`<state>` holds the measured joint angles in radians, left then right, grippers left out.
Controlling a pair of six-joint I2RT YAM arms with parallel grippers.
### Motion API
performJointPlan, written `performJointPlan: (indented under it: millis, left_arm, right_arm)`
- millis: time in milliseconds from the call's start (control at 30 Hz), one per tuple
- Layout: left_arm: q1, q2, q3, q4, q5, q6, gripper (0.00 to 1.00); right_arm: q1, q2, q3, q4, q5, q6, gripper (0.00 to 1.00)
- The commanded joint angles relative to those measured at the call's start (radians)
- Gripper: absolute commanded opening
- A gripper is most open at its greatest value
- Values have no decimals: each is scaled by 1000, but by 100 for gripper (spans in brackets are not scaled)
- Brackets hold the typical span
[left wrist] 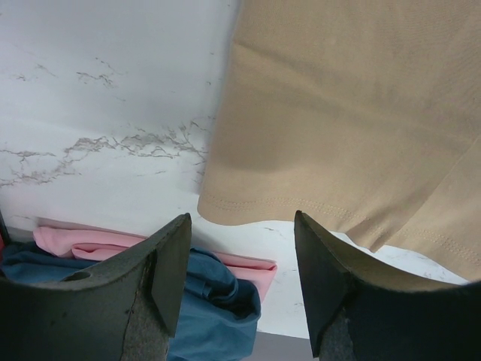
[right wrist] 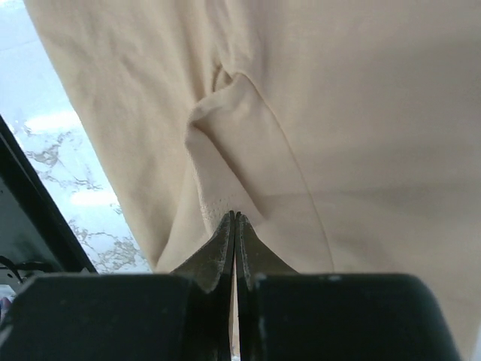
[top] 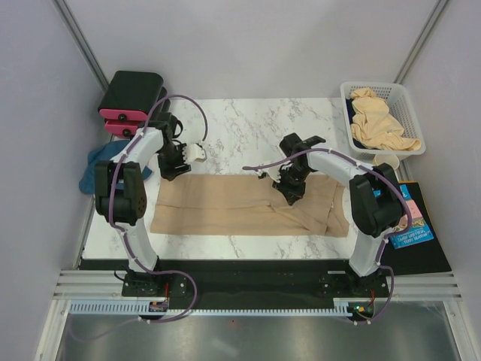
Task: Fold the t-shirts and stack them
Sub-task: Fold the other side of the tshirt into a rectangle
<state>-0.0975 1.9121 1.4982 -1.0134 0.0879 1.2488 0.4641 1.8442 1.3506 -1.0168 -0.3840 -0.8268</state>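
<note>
Shirt: a tan shirt (top: 225, 203) lies spread across the middle of the table (top: 248, 120), long side running 9 to 3 o'clock. Its right part is rumpled and partly doubled over.
Right gripper: the right gripper (top: 288, 194) is down on the cloth just right of centre. In the wrist view its tips (right wrist: 235, 222) are pressed together on a small raised pucker of the shirt (right wrist: 361, 113).
Left gripper: the left gripper (top: 176, 162) hangs above the shirt's 10 o'clock corner. Its jaws stand apart and hold nothing, and the hem (left wrist: 301, 207) lies just beyond them.
Finished stack: a pink shirt (left wrist: 90, 244) and a blue shirt (left wrist: 218, 301) lie folded at the table's 9 o'clock edge, just beside the tan one.
Waiting: more tan cloth fills the basket (top: 406, 101) at 2 o'clock.
Step, as judged: one half is being folded over, with the right side gripped and the left not yet.
Risk, thin pinch: the grip looks shallow, so a quick pull could slip it off, or lift only one layer and leave the lower one behind.
Risk, one-handed pull: with the left corner free, dragging from the right could slide the whole shirt and skew the fold.
Risk, left descent: closing short of the hem would catch bare table.
Risk, stack: cloth swept toward 9 o'clock could nudge the folded pair off the edge.
</note>
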Motion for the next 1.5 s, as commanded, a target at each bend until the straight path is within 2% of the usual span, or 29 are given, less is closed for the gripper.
performJointPlan:
  millis: [0, 333, 433, 600, 833, 1033, 1467]
  left_arm:
    - [-8, 8, -1, 16, 27, 23, 64]
    - [-37, 38, 16, 15, 29, 43, 64]
    - [-53, 45, 26, 18, 32, 41, 64]
    - [-70, 42, 30, 18, 36, 20, 64]
    - [-71, 22, 17, 18, 24, 0, 64]
    - [-71, -2, -9, 25, 13, -11, 63]
    - [-73, 1, -13, 29, 7, -17, 63]
  right_arm:
    - [36, -57, -21, 1, -56, 41, 2]
    - [142, -91, 7, -34, -81, 69, 2]
    - [148, -103, 5, 0, -30, 81, 2]
    - [127, -122, -36, 153, 164, 97, 0]
    - [62, -80, -54, 264, 257, 81, 0]
    - [10, -46, -108, 279, 215, 38, 0]
    - [15, -65, -127, 236, 106, 60, 0]
